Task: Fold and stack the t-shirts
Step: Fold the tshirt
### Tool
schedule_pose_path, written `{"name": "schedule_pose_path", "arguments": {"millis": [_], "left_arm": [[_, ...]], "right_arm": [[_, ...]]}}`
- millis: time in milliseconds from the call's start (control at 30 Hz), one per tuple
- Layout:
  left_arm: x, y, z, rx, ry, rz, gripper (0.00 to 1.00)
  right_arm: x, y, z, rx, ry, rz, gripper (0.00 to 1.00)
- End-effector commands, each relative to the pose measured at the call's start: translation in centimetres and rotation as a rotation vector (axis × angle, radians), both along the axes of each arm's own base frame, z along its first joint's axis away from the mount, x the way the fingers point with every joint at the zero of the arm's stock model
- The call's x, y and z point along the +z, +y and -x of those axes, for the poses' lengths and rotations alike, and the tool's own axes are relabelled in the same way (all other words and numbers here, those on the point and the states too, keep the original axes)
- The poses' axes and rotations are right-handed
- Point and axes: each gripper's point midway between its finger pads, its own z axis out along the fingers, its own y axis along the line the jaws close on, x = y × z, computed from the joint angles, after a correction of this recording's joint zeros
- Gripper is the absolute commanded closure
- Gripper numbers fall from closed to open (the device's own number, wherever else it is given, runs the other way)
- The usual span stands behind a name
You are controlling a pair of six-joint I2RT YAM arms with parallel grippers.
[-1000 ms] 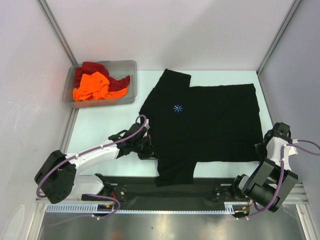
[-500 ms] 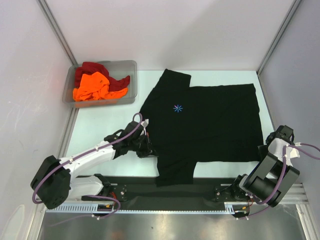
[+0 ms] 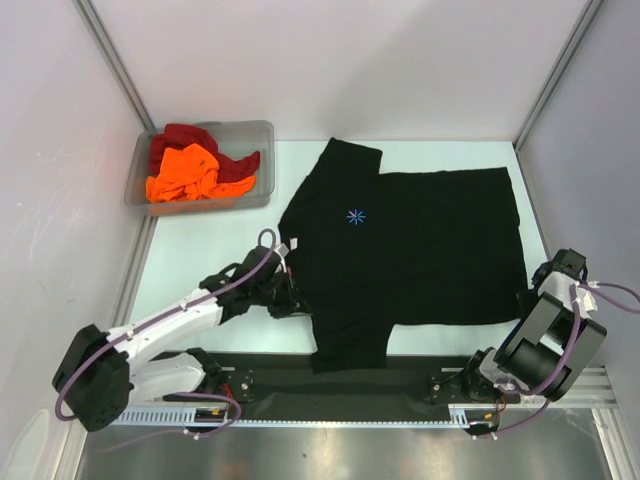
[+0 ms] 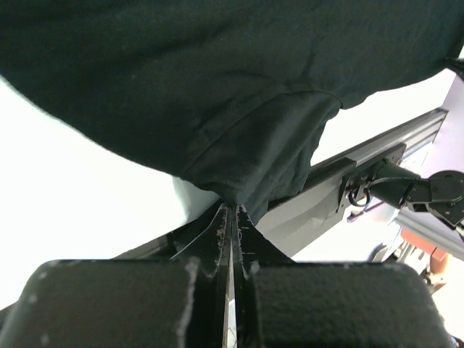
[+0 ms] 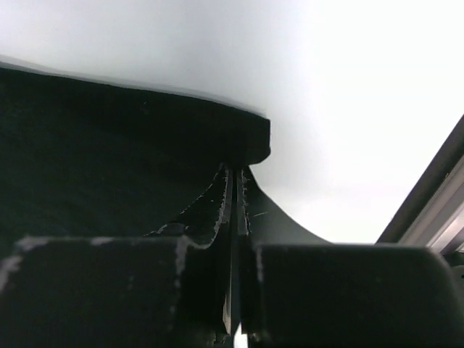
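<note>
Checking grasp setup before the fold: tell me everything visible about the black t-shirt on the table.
The black soft-cloth short-sleeved t-shirt lies spread flat and sideways on the pale table, hem to the right. One sleeve points far and the other points toward the arms' bases. A small light-blue starburst mark faces up on the chest. The left gripper is shut on its near left edge, bunching a fold there. The right gripper pinches its near right hem corner.
</note>
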Motion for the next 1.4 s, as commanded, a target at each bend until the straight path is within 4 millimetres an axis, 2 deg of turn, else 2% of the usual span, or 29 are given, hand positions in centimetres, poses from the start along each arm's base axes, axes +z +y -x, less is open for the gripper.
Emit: {"name": "schedule_pose_path", "arguments": {"millis": [0,133,333,433,600,833,867,900,933,967,1000,1033,1100,1133,1233,1333,1367], "left_arm": [[0.6,1.1,-0.3,0.059,-0.023,0.000,1.00],[0.7,1.7,-0.2,0.085,-0.027,-0.007,1.00],[0.9,2.4,0.0,0.150,-0.026,0.009,1.00],[0.7,2.4,0.1,0.161,-0.017,0.017,1.00],[1.2,2.3,-0.5,0.180,-0.030,0.010,1.00],[1.7,1.8,-1.5,0.182,-0.045,0.008,1.00],[2.5,1.5,-2.2,0.179,-0.072,0.014,1.00],[2.4,1.3,-2.7,0.174,-0.070,0.001,1.00],[3.7,0.7,-3.5,0.168,-0.095,0.015,1.00],[4.0,0.5,-4.1,0.154,-0.108,0.011,1.00],[3.4,0.2,-4.6,0.146,-0.089,-0.014,1.00],[4.7,-0.3,-5.6,0.134,-0.116,-0.008,1.00],[4.4,-0.6,-7.0,0.135,-0.110,-0.045,1.00],[5.6,-1.0,-8.2,0.141,-0.136,-0.039,1.00],[5.7,-0.7,-10.2,0.172,-0.132,-0.058,1.00],[5.8,-0.8,-12.2,0.197,-0.116,-0.024,1.00],[5.9,-0.6,-13.0,0.210,-0.119,-0.021,1.00]], "right_arm": [[0.0,-1.3,0.9,0.007,0.076,0.045,1.00],[0.6,-1.9,1.7,0.016,0.117,0.079,1.00],[0.8,-2.1,1.5,0.040,0.125,0.077,1.00],[0.7,-2.2,0.9,0.082,0.119,0.064,1.00],[1.3,-1.6,-1.3,0.179,0.069,0.052,0.99],[2.8,-1.8,-2.1,0.222,0.105,0.143,1.00],[2.9,-1.8,-2.3,0.232,0.109,0.148,1.00],[3.4,-1.9,-2.8,0.236,0.103,0.156,1.00],[3.5,-1.9,-3.0,0.243,0.109,0.163,1.00],[3.7,-1.9,-3.2,0.245,0.110,0.169,1.00],[4.0,-2.1,-3.5,0.242,0.108,0.174,1.00],[4.2,-2.0,-3.8,0.251,0.108,0.178,1.00],[4.9,-2.2,-4.5,0.253,0.097,0.194,1.00],[5.1,-2.1,-4.9,0.264,0.097,0.198,1.00],[5.8,-1.9,-6.3,0.300,0.085,0.208,0.98],[6.3,-1.8,-7.6,0.327,0.083,0.215,0.91],[6.5,-1.7,-7.9,0.334,0.086,0.214,0.93]]}}
